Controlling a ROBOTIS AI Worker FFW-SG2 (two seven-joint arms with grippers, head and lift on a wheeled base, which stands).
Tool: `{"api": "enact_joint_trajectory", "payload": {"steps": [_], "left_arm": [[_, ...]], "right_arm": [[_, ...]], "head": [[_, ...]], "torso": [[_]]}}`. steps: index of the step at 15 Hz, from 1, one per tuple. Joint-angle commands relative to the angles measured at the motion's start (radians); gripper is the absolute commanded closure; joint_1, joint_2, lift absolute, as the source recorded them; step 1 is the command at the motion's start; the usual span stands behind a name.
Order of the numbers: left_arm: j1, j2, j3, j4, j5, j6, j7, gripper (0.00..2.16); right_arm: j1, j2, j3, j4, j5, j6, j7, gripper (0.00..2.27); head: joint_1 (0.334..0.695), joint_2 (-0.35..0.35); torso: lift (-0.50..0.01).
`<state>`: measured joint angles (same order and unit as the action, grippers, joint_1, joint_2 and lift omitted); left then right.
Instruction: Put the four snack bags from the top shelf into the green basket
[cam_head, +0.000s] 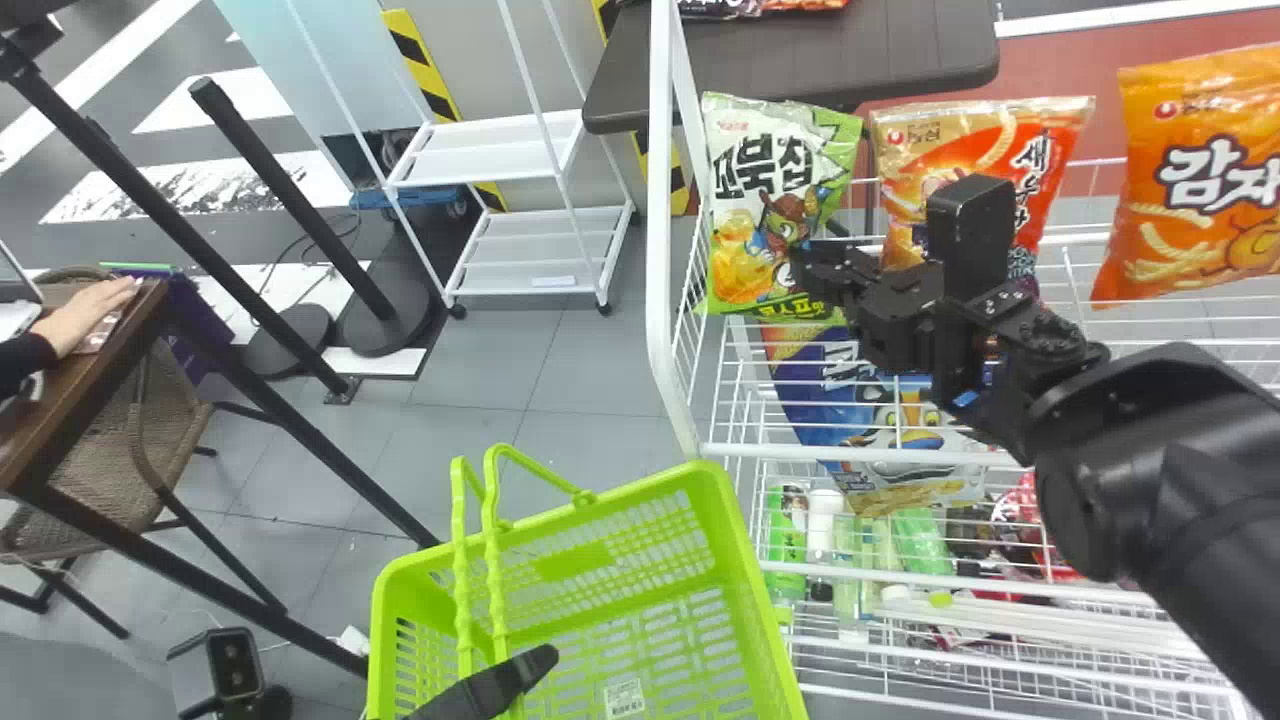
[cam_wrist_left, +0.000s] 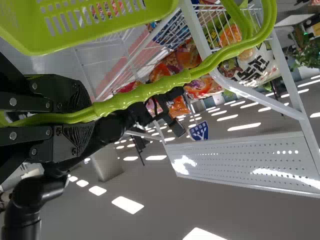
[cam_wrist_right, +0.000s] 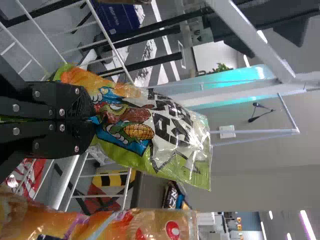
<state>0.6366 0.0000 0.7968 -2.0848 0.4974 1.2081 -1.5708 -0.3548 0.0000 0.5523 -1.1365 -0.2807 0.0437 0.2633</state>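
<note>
While the left gripper has its two fingers pressed together around the handle of the green basket, the right gripper is at the left end of the top shelf, its fingers pinching the green snack bag. That bag is close beside the shelf's white side frame, its printed front facing the robot. The fingers grip it in its lower part, off to the side nearer the other bags; whether its bottom edge touches the shelf wires cannot be told.

Next along the shelf, just to the right of the green bag, the red and gold snack bag stands upright, partly behind the right gripper. Farther toward the shelf's right edge, the orange snack bag stands with its top leaning slightly to the right.

The basket is in front of the shelf, near its front left corner, with its handles raised. Under the top shelf, a blue bag shows through the wires, and lower down, green bottles are near the left edge. Behind the shelf is a dark table with packets on it; a white rack stands on the floor beyond the shelf's left side.
</note>
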Motion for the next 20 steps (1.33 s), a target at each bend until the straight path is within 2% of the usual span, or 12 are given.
{"api": "enact_joint_trajectory", "payload": {"steps": [1,3,6,11,14,17,19,20], "left_arm": [[0.000,-0.003,0.001,0.000,0.003,0.000,-0.010,2.15],[0.000,-0.003,0.002,0.002,0.003,-0.003,-0.010,2.15],[-0.002,-0.003,0.002,0.005,0.003,-0.009,-0.010,2.15],[-0.008,-0.003,0.001,0.009,0.003,-0.009,-0.010,2.15],[-0.014,-0.003,-0.004,0.012,0.004,-0.009,-0.010,2.15],[-0.017,-0.003,-0.005,0.014,0.003,-0.009,-0.010,2.15],[-0.021,-0.003,-0.005,0.014,0.003,-0.006,-0.010,2.15],[-0.021,-0.003,-0.005,0.014,0.003,-0.006,-0.010,2.15]], "right_arm": [[0.089,0.001,-0.017,-0.161,0.064,0.075,-0.010,2.25],[0.206,0.001,-0.071,-0.358,0.153,0.201,-0.019,2.25],[0.367,0.001,-0.127,-0.597,0.209,0.287,-0.021,2.25],[0.622,0.001,-0.207,-0.959,0.172,0.416,-0.027,2.25],[0.761,-0.069,-0.222,-1.137,0.092,0.508,-0.029,2.25],[0.866,-0.094,-0.222,-1.261,0.069,0.649,-0.015,2.25],[0.881,-0.127,-0.218,-1.293,0.012,0.744,-0.012,2.25],[0.881,-0.130,-0.204,-1.299,0.005,0.790,-0.009,2.25]], "head": [[0.695,0.350],[0.695,0.350],[0.695,0.350],[0.695,0.350],[0.695,0.350],[0.695,0.350],[0.695,0.350],[0.695,0.350]], "torso": [[0.000],[0.000],[0.000],[0.000],[0.000],[0.000],[0.000],[0.000]]}}
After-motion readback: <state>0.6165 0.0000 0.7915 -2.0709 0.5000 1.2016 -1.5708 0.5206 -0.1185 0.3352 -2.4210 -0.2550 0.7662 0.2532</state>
